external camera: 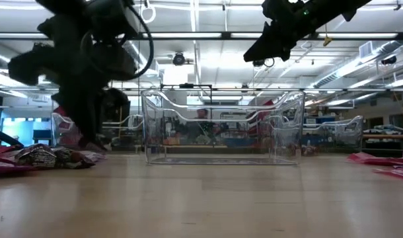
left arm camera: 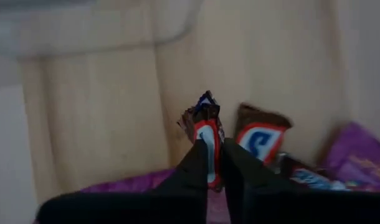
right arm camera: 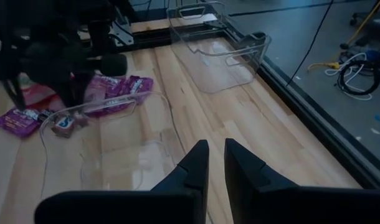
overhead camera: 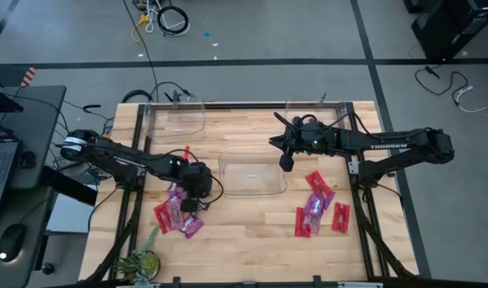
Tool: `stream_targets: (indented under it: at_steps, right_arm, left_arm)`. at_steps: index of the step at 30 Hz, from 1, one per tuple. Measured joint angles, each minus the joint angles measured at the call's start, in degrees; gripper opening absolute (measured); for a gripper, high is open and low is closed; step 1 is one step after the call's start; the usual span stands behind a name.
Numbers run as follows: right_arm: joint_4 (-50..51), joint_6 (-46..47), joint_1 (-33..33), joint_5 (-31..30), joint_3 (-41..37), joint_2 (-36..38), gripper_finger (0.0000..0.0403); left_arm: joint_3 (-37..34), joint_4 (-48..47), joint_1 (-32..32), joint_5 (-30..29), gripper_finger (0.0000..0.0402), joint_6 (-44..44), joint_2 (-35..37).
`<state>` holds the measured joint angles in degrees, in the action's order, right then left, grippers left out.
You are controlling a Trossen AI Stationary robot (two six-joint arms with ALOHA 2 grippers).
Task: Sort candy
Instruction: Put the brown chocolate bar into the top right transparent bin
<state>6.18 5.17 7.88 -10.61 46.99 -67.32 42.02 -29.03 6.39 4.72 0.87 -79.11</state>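
Note:
The candy lies in two heaps on the wooden table. The left heap (overhead camera: 178, 212) has purple, red and brown packets; the right heap (overhead camera: 318, 206) has red and purple ones. My left gripper (overhead camera: 198, 182) stands over the left heap, shut on a dark brown packet (left arm camera: 205, 118) with a red, white and blue label. A second brown packet (left arm camera: 260, 134) and purple packets (left arm camera: 358, 163) lie just beyond it. My right gripper (right arm camera: 216, 149) hangs above the table by the far right corner of the middle clear bin (overhead camera: 252, 174), fingers close together with nothing between them. My left gripper pinches the dark brown packet between its two fingers, which come from above and point down at the heap. The fingers lie on the packet's labelled middle (left arm camera: 210, 142). Its crimped end (left arm camera: 205, 102) sticks out past the fingertips. Whether the packet is clear of the heap cannot be told.
Two more clear bins stand along the far edge, one on the left (overhead camera: 176, 120) and one on the right (overhead camera: 312, 116). Bare wood (overhead camera: 244, 228) lies between the two heaps, near the front edge. A small plant (overhead camera: 140, 260) sits at the near left corner.

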Motion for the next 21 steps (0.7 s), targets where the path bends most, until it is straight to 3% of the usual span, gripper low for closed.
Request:
stream_targets:
  at_steps: [13,21]
  right_arm:
    - [3.5,-4.1,-0.4,-0.3,5.1,1.4,0.0039]
    - [7.0,-6.9,-0.4,-4.8,5.5,2.7,0.0045]
  left_arm:
    - [15.7,-11.7,-1.5,-1.6,0.0011,-2.3,2.8]
    - [17.1,-3.3,-10.2,0.9,0.0011,-3.0,4.3]
